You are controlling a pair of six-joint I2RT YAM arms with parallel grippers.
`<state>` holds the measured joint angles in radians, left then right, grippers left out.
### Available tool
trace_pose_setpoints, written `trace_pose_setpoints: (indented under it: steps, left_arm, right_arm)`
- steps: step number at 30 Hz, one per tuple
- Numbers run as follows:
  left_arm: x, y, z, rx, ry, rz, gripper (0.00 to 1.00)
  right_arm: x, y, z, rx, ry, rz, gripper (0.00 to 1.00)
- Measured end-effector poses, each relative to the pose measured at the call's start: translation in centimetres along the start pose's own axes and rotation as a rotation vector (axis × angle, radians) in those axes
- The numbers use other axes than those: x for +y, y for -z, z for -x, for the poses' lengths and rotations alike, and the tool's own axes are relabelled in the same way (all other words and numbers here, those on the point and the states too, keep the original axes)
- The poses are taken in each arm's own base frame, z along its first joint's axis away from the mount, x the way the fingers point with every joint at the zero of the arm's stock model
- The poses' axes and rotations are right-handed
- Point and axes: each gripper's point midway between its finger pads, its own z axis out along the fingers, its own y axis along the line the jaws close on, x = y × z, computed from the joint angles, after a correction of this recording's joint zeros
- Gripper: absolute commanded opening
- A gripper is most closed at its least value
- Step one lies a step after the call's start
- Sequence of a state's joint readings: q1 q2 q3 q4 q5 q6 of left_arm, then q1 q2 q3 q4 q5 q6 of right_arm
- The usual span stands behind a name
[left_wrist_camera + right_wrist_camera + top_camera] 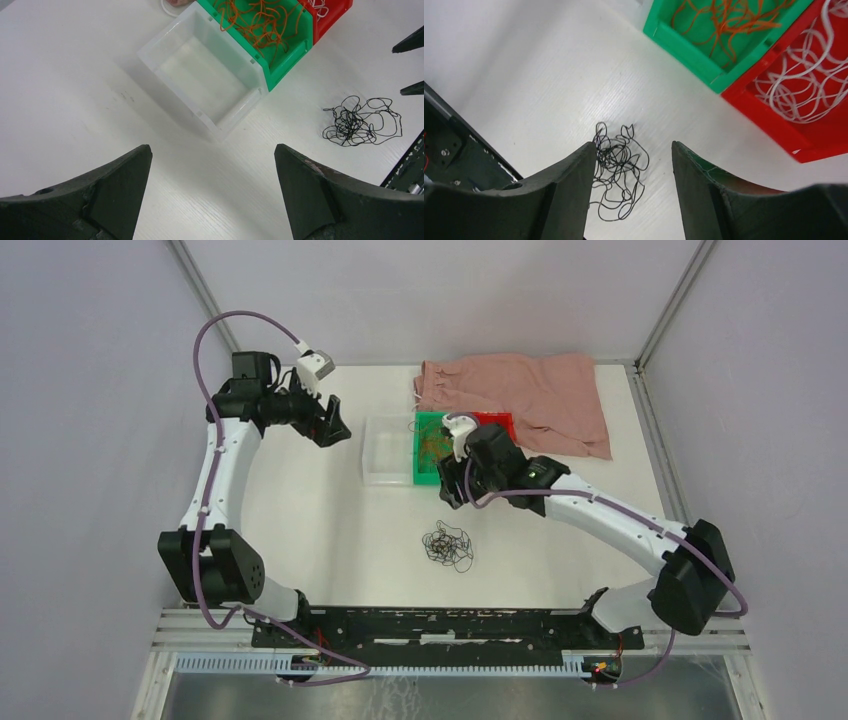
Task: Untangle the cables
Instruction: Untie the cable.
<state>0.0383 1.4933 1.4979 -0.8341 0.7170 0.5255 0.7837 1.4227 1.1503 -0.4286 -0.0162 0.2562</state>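
Black tangle lay on the table on the arm-base side of the green bin; both grippers wide, holding nothing

I saw the right gripper hang over the clump, jaws spread, and the left gripper hover left of the green bin, past the clear bin. Orange cables sat inside the green bin. My worry: closing on the clump's middle would lift the whole knot, or thin strands would slip the pads

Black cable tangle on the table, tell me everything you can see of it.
The black cable tangle is a loose clump of thin black wire, looping over itself, with some strands straying outward. It lies flat on the white table, clear of the green bin, on its near side. Nothing touches it; the open right gripper hangs above it.
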Motion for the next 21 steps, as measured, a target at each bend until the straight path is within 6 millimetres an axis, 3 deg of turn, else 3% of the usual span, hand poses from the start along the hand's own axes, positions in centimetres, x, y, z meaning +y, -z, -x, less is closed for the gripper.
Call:
trace_pose_setpoints:
  steps: [2, 7, 11, 16, 21]
  left_arm:
    - [-0.2, -0.1, -0.4, 0.009, -0.001, -0.009, 0.99]
    - [-0.8, 0.0, -0.7, 0.014, -0.002, -0.037, 1.00]
    - [-1.2, 0.4, -0.7, 0.014, -0.017, -0.042, 1.00]
    - [-1.5, 0.7, -0.4, 0.003, -0.033, -0.047, 1.00]
    - [-1.7, 0.7, -0.3, -0.001, -0.034, -0.055, 1.00]
  right_arm:
    - [0.3, -0.1, -1.9, 0.037, -0.007, 0.028, 0.61]
    - [0.6, -3.6, -8.0, 0.242, -0.014, 0.082, 0.59]
    - [0.6, -5.6, -11.6, 0.368, -0.008, 0.110, 0.56]
    - [0.7, -6.1, -13.2, 0.434, -0.006, 0.125, 0.49]
    - [0.8, -6.3, -12.6, 0.431, -0.003, 0.128, 0.22]
